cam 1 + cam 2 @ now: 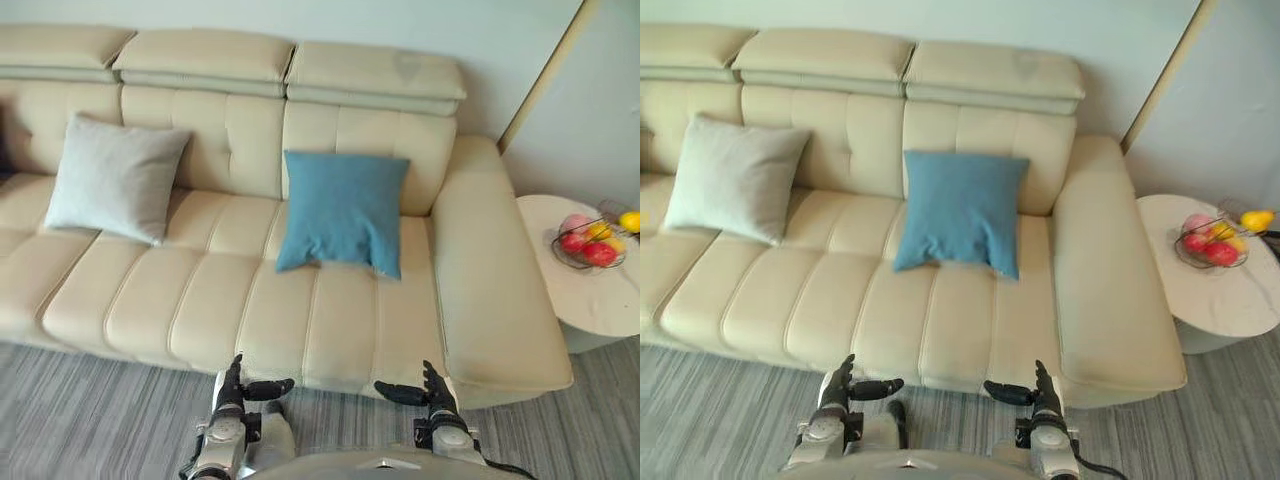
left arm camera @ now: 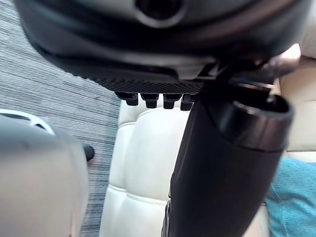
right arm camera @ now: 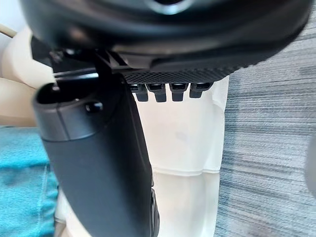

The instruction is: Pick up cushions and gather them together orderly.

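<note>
A blue cushion (image 1: 343,212) leans against the backrest of the cream sofa (image 1: 200,310), right of its middle. A light grey cushion (image 1: 115,178) leans on the backrest further left, well apart from the blue one. My left hand (image 1: 232,386) and right hand (image 1: 432,388) hang low before the sofa's front edge, both open with straight fingers and thumbs pointing toward each other, holding nothing. Both hands are well short of the cushions. The blue cushion (image 2: 294,197) also shows past my left thumb, and the same cushion (image 3: 22,182) past my right thumb.
A round white side table (image 1: 600,290) stands right of the sofa's armrest and carries a wire bowl of fruit (image 1: 590,240). Grey striped carpet (image 1: 90,410) lies in front of the sofa. A wall runs behind the sofa.
</note>
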`<state>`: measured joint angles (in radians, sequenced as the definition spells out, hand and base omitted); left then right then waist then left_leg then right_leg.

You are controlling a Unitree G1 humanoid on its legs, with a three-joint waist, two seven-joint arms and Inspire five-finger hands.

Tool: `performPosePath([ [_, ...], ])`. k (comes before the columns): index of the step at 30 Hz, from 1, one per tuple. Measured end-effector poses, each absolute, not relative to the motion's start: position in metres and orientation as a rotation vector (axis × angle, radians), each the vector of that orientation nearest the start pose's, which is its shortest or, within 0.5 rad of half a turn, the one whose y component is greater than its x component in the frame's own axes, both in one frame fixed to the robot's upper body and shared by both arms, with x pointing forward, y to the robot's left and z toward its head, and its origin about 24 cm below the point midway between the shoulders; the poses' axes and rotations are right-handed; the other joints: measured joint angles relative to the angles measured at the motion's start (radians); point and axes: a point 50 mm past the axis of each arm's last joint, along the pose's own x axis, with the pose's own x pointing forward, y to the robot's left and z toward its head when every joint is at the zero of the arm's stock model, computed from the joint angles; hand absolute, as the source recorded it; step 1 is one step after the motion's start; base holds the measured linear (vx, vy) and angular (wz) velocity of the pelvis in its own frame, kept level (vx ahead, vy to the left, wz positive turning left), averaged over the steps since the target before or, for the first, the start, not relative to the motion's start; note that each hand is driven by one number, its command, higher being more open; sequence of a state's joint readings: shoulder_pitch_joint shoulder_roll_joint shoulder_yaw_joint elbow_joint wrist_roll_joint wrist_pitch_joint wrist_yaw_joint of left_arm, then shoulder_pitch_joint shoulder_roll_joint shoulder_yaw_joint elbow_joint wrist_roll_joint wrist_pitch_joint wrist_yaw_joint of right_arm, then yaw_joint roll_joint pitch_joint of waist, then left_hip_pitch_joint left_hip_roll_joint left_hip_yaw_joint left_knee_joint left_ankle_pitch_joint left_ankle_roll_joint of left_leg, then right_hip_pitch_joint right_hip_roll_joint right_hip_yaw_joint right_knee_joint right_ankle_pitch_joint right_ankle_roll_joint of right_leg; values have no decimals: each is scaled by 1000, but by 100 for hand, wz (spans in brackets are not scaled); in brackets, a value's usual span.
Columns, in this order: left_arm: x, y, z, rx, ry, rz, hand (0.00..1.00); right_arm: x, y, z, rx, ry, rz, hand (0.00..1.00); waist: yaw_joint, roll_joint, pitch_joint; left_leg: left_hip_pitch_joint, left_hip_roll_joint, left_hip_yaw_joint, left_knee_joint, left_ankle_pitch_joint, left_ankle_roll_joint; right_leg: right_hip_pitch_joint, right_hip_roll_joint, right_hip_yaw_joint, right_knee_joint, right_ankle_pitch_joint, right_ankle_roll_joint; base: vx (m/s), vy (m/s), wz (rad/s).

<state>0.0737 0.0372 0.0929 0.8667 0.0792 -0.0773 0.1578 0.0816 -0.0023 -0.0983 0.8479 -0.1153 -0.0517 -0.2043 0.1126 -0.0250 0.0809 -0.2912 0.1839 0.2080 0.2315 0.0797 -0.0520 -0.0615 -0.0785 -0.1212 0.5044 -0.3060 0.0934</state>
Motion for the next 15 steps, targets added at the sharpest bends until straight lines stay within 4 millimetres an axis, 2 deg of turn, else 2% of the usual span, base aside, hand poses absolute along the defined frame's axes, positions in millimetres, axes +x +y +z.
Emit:
performPosePath([
  [1, 139, 186, -137, 131, 857, 225, 100, 140, -182, -137, -162, 865, -258, 100, 0, 5, 1, -6, 2, -5, -19, 19, -11, 13, 9, -8, -42, -11, -13, -326, -270, 35],
  [3, 141, 178, -137, 126, 855, 203, 100, 146, -186, -134, -176, 845, -264, 100, -2, 41, 15, -28, 21, -40, -79, 99, -32, 36, 50, -39, -140, -14, -41, -239, -128, 41],
  [5, 145, 172, -136, 123, 844, 181, 100, 143, -190, -135, -189, 856, -281, 100, -7, 60, 29, -25, 21, -59, -160, 206, -46, 36, 66, -106, -156, 6, -73, -274, -47, 60],
  [6, 146, 172, -136, 121, 842, 182, 100, 142, -190, -135, -187, 860, -282, 100, -8, 57, 31, -27, 20, -58, -150, 194, -50, 34, 63, -121, -155, 9, -80, -253, -13, 41],
  [7, 147, 174, -135, 115, 838, 194, 100, 143, -188, -136, -182, 864, -283, 100, -2, 47, 38, -29, 11, -58, -82, 117, -48, 29, 44, -150, -152, 14, -94, -187, 18, 2],
  [8, 148, 176, -134, 118, 831, 200, 100, 144, -188, -135, -170, 860, -292, 100, -3, 31, 47, -27, -16, -62, 18, 26, -37, 24, 14, -162, -149, 16, -95, -161, 29, -1],
  [9, 149, 176, -134, 121, 829, 204, 100, 144, -189, -135, -159, 861, -304, 100, -7, 27, 49, -28, -31, -66, 104, -42, -22, 19, -7, -169, -146, 29, -91, -156, 104, -2],
  [10, 149, 176, -134, 121, 829, 204, 100, 144, -189, -135, -158, 861, -304, 100, -7, 27, 49, -28, -31, -66, 108, -45, -21, 19, -8, -169, -146, 29, -91, -121, 127, 9],
  [11, 149, 174, -134, 118, 829, 203, 100, 139, -192, -137, -147, 875, -319, 100, -13, 29, 48, -22, -33, -83, 221, -143, -9, 5, -29, -173, -140, 42, -76, -116, 156, 12],
  [12, 149, 173, -135, 114, 832, 202, 100, 133, -192, -139, -141, 892, -327, 100, -14, 33, 46, -6, -20, -92, 272, -207, -9, 0, -35, -174, -137, 50, -63, -88, 169, 13],
  [14, 144, 174, -137, 100, 851, 216, 100, 125, -192, -143, -116, 922, -345, 100, -15, 44, 37, 21, -15, -103, 243, -269, -17, -4, -32, -165, -142, 65, -33, -138, 277, 3],
  [15, 143, 176, -138, 99, 857, 225, 100, 124, -186, -145, -95, 935, -340, 100, -18, 23, 34, 29, -33, -98, 218, -260, -14, -4, -39, -159, -153, 68, -26, -121, 264, 0],
])
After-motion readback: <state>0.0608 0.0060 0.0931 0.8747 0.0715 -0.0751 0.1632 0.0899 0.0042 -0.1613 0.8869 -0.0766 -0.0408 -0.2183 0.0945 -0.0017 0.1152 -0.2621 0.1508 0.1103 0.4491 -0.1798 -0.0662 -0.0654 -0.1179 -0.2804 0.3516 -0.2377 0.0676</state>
